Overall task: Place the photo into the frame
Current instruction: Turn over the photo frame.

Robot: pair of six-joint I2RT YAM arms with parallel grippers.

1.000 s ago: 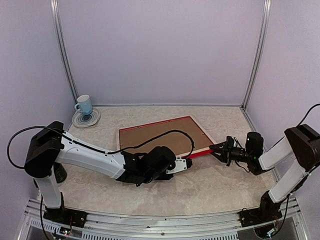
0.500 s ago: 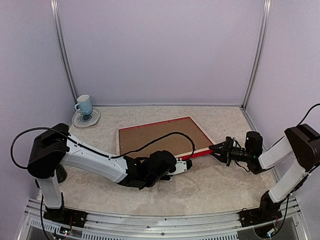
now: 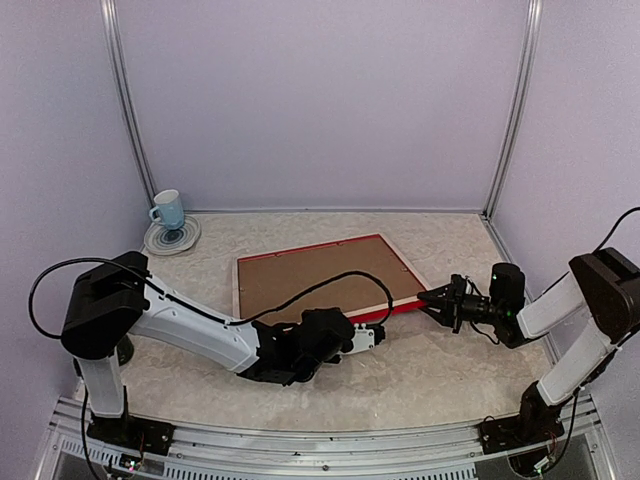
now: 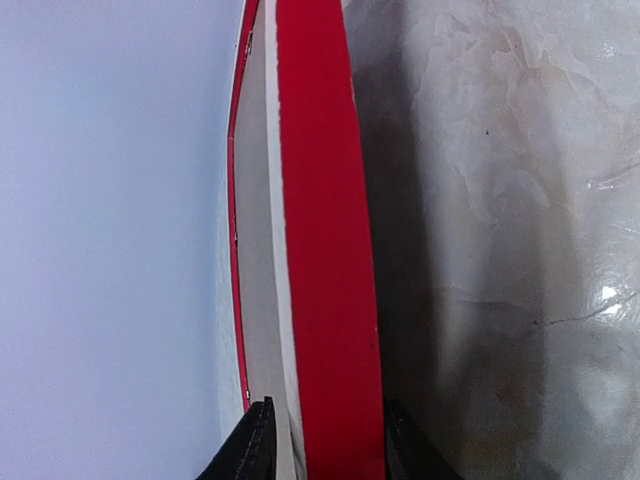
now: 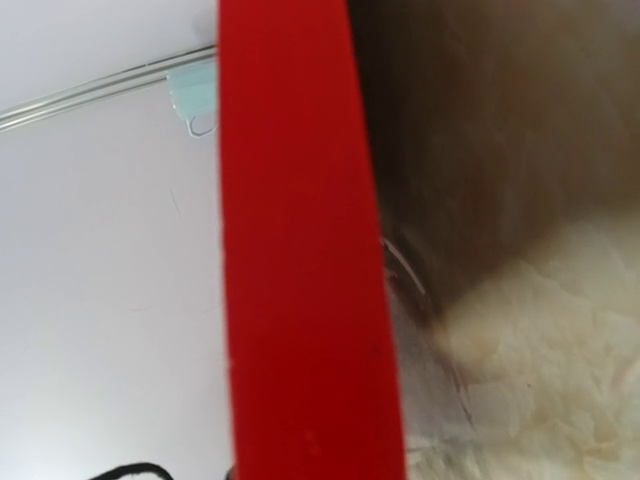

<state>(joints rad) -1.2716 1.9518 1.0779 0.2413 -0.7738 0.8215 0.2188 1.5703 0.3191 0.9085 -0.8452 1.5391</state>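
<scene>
The frame is back-up and tilted, its near edge raised off the tabletop, the brown backing board showing inside its bars. The left gripper sits at the frame's near edge. In the left wrist view, its fingers flank the red bar closely, but I cannot tell whether the jaws pinch it. The right gripper has its jaws clamped on the frame's near right corner. A blue mug on a saucer stands well beyond the frame's far left corner.
</scene>
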